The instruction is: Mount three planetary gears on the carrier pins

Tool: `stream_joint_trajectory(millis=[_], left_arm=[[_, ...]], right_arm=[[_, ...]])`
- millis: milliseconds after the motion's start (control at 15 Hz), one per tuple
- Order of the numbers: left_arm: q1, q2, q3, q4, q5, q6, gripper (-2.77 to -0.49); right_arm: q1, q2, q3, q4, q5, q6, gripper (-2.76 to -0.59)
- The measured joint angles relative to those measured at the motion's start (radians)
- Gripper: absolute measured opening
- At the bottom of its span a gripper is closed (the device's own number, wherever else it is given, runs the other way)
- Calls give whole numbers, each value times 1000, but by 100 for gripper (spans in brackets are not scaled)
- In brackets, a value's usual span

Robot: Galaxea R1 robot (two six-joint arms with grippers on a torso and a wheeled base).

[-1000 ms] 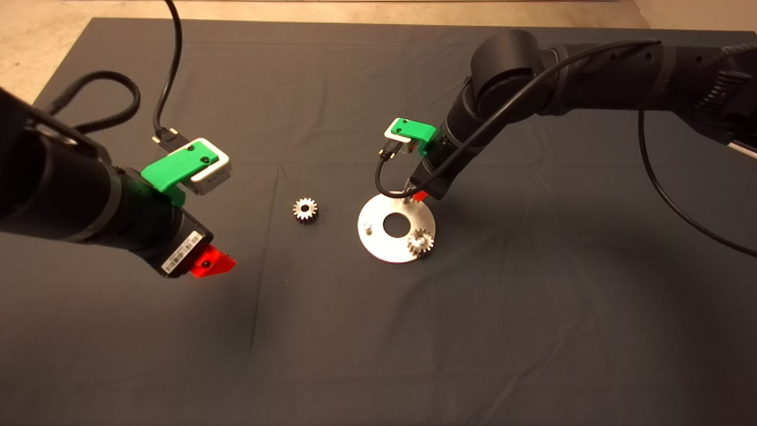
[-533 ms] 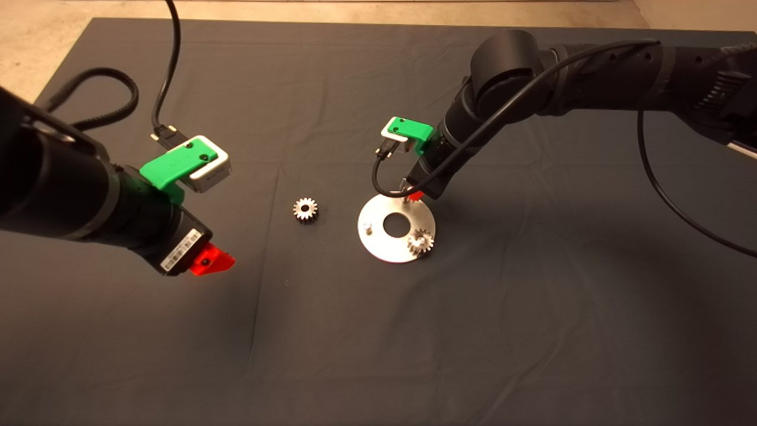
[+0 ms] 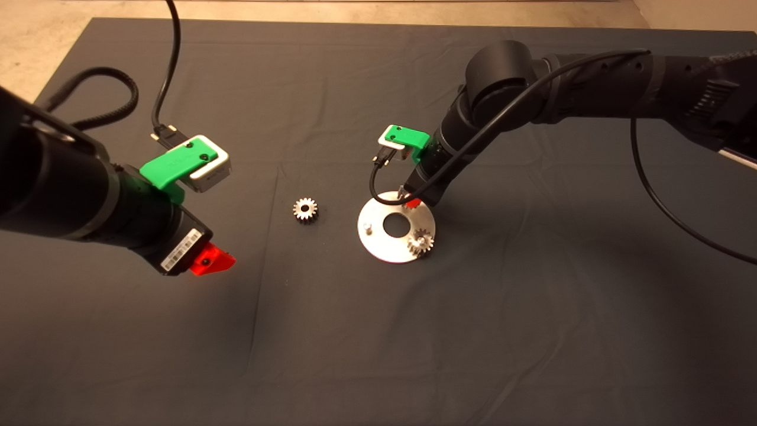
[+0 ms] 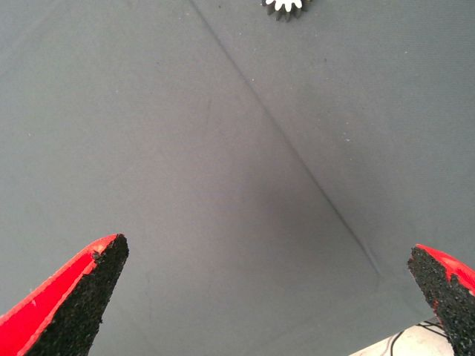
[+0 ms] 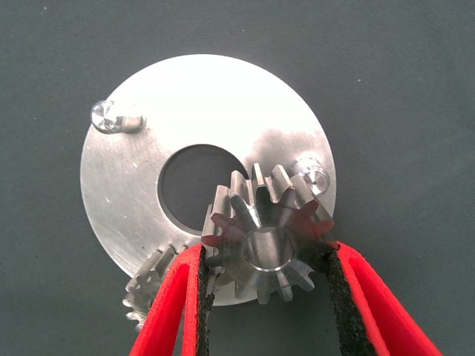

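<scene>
Second gear over the round silver disc [image 5: 133, 185]

Right gripper [image 5: 263, 274] pinching small silver toothed gear [image 5: 267, 241] by its teeth near a bare pin [image 5: 312, 172]; hard, smooth, probably slippery. Left gripper [image 4: 267, 297] wide open, holding nothing.

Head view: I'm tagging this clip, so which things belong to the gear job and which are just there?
Job:
held gear in right gripper
loose gear
seated gear
disc
bare pin

Just there:
left gripper, open, idle
cable
</scene>
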Motion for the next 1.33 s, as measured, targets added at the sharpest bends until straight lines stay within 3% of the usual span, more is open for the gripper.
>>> stream_joint_trajectory(millis=[1000,1333], left_arm=[[-6,0,0,0,0,0,-49],[-11,0,0,0,0,0,-49]], right_arm=[[0,6,-29,-9,2,-15,-248],[0,8,-29,-32,3,-15,-249]])
